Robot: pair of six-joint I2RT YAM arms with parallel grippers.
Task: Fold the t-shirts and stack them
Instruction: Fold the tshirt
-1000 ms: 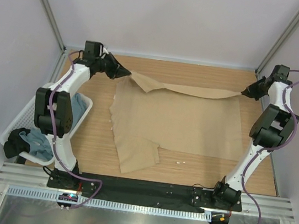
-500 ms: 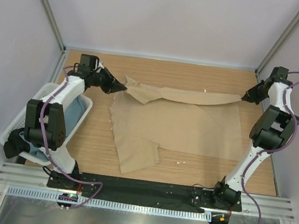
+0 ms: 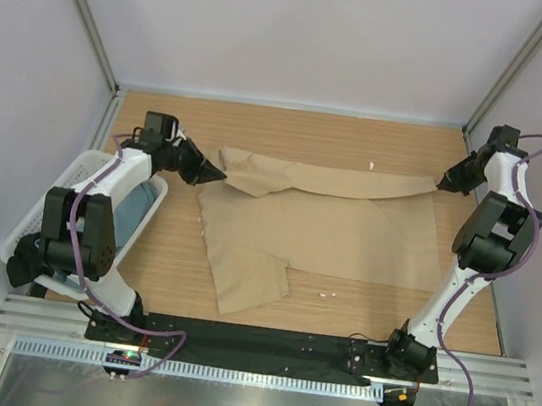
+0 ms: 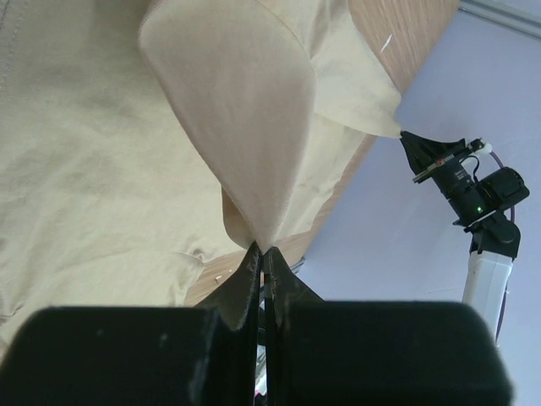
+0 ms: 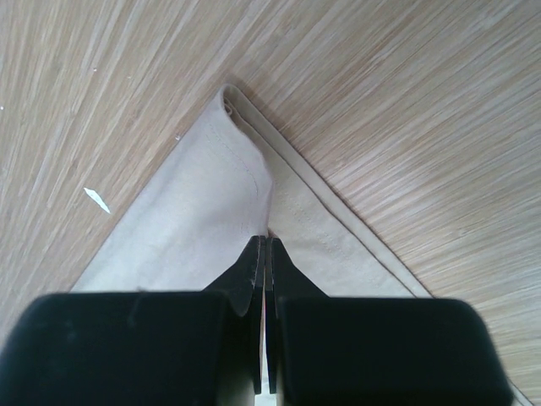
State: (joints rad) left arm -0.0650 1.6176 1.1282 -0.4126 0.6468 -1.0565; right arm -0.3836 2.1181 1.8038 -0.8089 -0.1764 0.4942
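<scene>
Tan t-shirt point(image 3: 318, 225) lay spread on the bench point(image 3: 291, 130); you had the left fingers point(image 3: 219, 172) and right fingers point(image 3: 443, 182) each pinching a far corner, probably to fold that raised edge toward you

My matt black fingers point(image 5: 243, 279) pinch soft, smooth tan cloth: the t-shirt point(image 3: 328, 226), finely woven, with stitched hems. The table point(image 3: 361, 140) under it is pale, streaky wood grain, smooth with a faint sheen.
</scene>
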